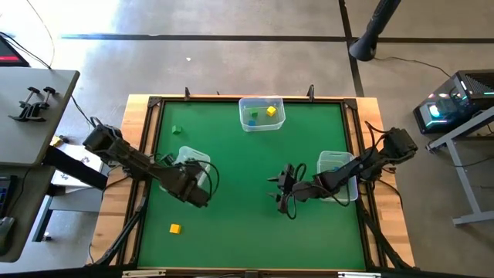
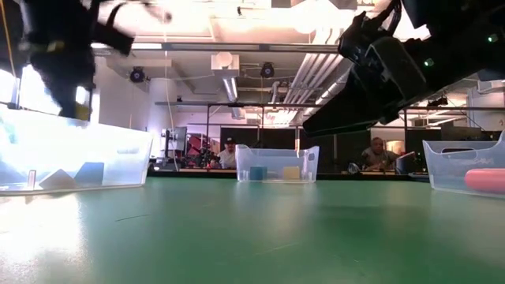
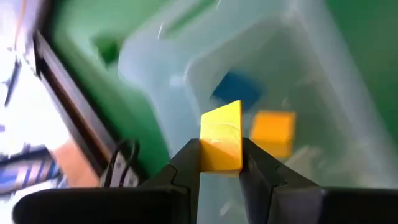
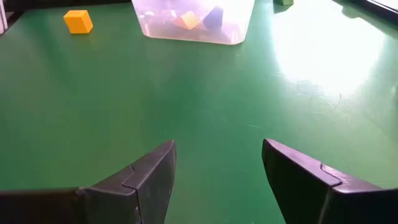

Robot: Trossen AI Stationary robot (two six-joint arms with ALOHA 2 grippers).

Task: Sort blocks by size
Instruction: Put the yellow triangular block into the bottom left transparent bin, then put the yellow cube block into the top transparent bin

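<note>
My left gripper (image 1: pixel 197 190) is shut on a small yellow block (image 3: pixel 221 143) and hangs over the clear left bin (image 1: pixel 191 159). That bin holds a blue block (image 3: pixel 239 93) and an orange-yellow block (image 3: pixel 273 132). Mid-table, my right gripper (image 1: pixel 280 190) stands open and low over bare green mat, its fingers (image 4: pixel 149 177) with nothing between them. An orange-yellow cube (image 1: pixel 175 228) lies on the mat near the front left. A green block (image 1: pixel 177 130) lies at the far left. My left gripper pinches the yellow block by two opposite faces (image 3: pixel 205 158) between its two fingertips. The block's far end sticks out past the fingertips. The fingers slant down toward the left bin, and the block is lifted clear above the bin's opening.
A clear bin (image 1: pixel 261 113) at the far edge holds a blue and a yellow block. Under my right arm, a third clear bin (image 1: pixel 337 171) at the right holds a pink-red piece (image 2: pixel 484 180). A raised black frame (image 1: pixel 154 108) borders the mat. People sit in the room beyond.
</note>
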